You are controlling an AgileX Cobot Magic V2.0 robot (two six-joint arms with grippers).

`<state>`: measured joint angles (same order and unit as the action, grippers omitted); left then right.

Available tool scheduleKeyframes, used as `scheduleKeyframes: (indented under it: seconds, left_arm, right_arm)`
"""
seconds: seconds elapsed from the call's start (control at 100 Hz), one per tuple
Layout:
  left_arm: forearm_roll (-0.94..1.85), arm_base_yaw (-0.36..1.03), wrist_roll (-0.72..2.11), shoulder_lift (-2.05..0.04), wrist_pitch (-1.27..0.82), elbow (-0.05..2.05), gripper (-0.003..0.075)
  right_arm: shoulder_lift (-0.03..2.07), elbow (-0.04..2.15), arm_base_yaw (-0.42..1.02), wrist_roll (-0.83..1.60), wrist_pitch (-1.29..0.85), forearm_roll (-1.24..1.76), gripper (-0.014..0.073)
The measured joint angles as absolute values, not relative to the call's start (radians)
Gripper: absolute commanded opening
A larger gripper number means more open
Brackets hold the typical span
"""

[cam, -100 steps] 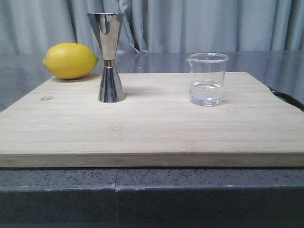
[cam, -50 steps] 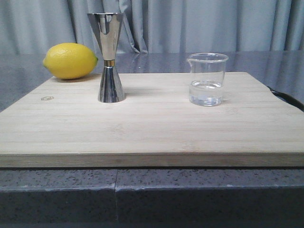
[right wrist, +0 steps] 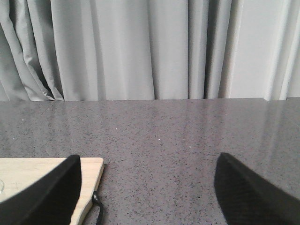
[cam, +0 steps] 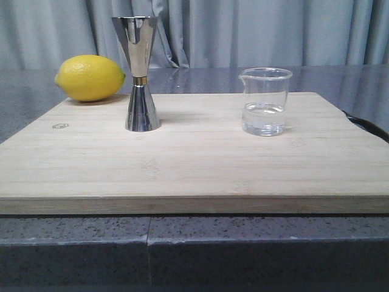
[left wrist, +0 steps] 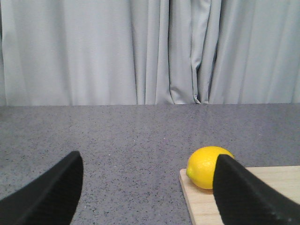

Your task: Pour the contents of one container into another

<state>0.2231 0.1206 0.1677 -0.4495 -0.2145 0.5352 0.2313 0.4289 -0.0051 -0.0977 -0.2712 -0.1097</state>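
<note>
A dark speckled counter runs back to a wall of grey curtains, and part of it is covered by a pale wooden cutting board. On the board's far side, at about 11 o'clock from its centre, the steel jigger stands upright, its gold band at the narrow waist. Just beyond the jigger at 10 o'clock, a lemon lies at the board's far left corner. At about 1 o'clock from the board's centre, well apart from the jigger, the clear glass beaker stands upright with clear liquid in its lower part and its lip turned toward the jigger. The left gripper is spread wide and empty, well above the counter, near the lemon. The right gripper is likewise spread wide, holding nothing, by the board's right corner.
</note>
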Motion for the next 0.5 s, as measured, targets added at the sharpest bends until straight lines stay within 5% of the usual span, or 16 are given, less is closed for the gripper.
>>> scheduleKeyframes:
  seconds: [0.5]
  left_arm:
    - [0.237, 0.121, 0.193, -0.657, -0.390, 0.526, 0.0459]
  right_arm:
    - [0.231, 0.431, -0.005, -0.096, -0.273, -0.110, 0.0533]
